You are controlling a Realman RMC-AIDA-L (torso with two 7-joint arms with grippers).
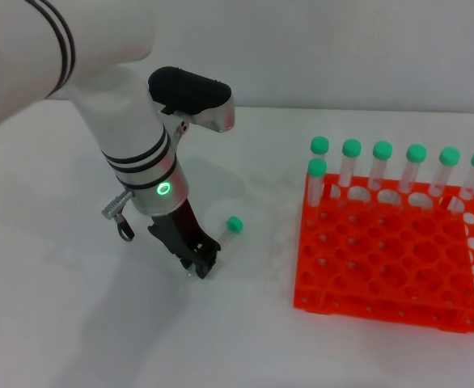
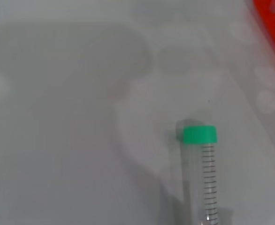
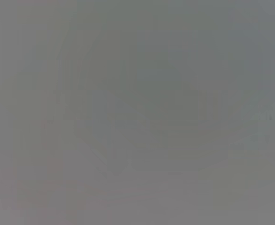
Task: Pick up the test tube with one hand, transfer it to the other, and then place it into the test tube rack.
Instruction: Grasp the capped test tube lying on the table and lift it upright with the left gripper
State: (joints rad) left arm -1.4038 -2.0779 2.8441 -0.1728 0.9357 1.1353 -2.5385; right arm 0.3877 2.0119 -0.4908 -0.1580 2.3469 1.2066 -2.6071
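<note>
Clear slim plastic test tube (image 1: 221,233) with a round green screw cap lies flat on the white worktop (image 1: 75,323), about mid-table, just left of the bright orange two-tier grid rack (image 1: 391,267) that sits toward the right edge. Your left gripper (image 1: 201,265), black and two-fingered, is down at the tube's pointed end; whether its fingers are spread or closed on the tube, you cannot tell, since the tip is hidden there. The left wrist view shows the tube's cap (image 2: 199,134) and printed graduations (image 2: 209,180), body resting on the surface. Judge it light, stiff and slick, and round, so likely to roll; grip the bare barrel below the cap, square across, leaving the cap end free for the handover. The rack holds seven matching green-capped tubes (image 1: 383,166) upright: six along its far row, one just in front at the left end; all other holes are open. Right gripper is not seen.
</note>
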